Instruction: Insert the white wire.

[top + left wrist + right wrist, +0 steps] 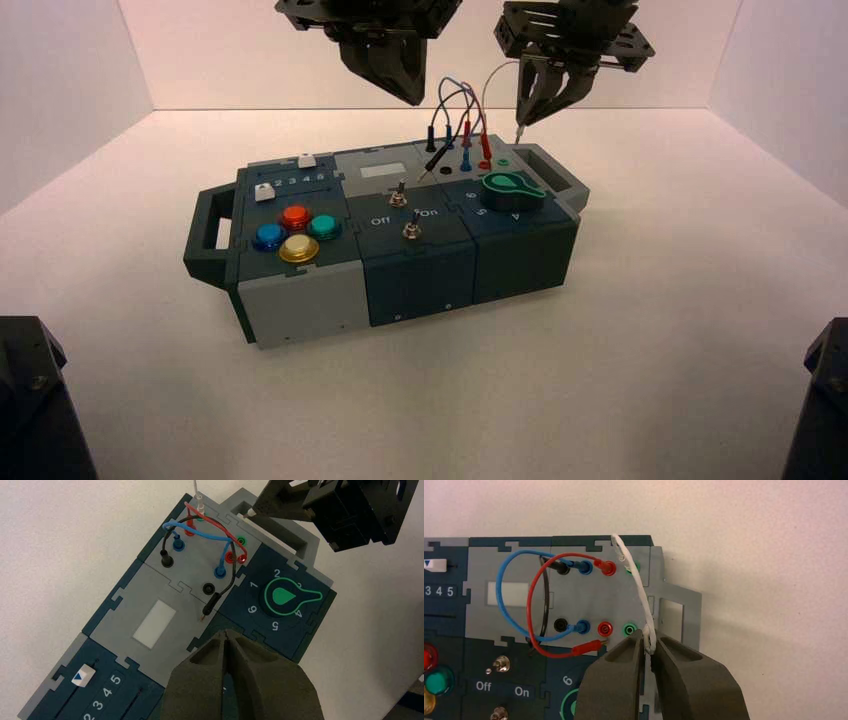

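The white wire (640,587) runs from the far green socket on the box's wire panel to my right gripper (649,642), which is shut on its free plug end. In the high view the right gripper (528,118) holds the plug tip downward above the box's far right corner, beside the handle. The empty near green socket (629,628) lies just beside the fingertips. My left gripper (400,85) is shut and empty, hovering above the middle of the box (300,290); it shows shut in its wrist view (227,636).
Blue and red leads (499,587) arch over the wire panel. A black lead's free plug (210,605) lies on the panel. The green knob (512,186) sits in front of the sockets, toggle switches (409,230) and coloured buttons (296,232) further left.
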Available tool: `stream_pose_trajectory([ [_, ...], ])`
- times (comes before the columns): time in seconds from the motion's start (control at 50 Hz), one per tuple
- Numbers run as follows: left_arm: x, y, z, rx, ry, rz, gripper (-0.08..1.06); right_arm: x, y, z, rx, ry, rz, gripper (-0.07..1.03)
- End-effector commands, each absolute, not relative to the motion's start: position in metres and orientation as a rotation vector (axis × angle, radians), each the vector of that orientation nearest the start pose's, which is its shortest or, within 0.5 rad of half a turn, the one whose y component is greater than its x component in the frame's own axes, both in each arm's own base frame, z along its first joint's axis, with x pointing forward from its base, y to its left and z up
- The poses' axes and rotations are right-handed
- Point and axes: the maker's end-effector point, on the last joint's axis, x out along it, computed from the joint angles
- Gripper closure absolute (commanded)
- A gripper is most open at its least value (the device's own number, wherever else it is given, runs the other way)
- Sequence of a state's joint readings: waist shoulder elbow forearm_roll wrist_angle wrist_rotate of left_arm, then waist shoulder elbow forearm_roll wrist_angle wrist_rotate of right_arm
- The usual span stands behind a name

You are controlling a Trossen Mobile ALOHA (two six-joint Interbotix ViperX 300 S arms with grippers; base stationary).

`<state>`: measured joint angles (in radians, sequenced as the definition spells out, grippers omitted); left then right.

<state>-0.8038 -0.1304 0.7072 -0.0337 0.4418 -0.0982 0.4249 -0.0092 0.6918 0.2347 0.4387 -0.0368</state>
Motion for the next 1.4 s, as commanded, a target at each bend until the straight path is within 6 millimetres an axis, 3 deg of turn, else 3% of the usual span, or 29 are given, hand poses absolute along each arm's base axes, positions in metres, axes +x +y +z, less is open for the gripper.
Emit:
stream_pose_trajectory([
  [0.02, 0.256, -0.266, 0.132, 0.272, 0.966, -0.684, 1.01, 0.331, 0.175, 0.096, -0.01, 1.104, 0.384, 0.99],
  [0.28, 0.256, -0.266, 0.13, 0.277, 0.968, -0.683, 1.01, 0.326, 0.183, 0.096, -0.012, 1.109, 0.399, 0.99],
  [0.78, 0.257, -0.266, 0.129, 0.282, 0.969, -0.682, 1.01, 0.315, 0.18, 0.091, -0.001, 1.141, 0.395, 0.99],
  [1.4, 0.256, -0.266, 0.129, 0.284, 0.969, -0.685, 1.01, 0.319, 0.186, 0.093, 0.007, 1.134, 0.402, 0.99],
])
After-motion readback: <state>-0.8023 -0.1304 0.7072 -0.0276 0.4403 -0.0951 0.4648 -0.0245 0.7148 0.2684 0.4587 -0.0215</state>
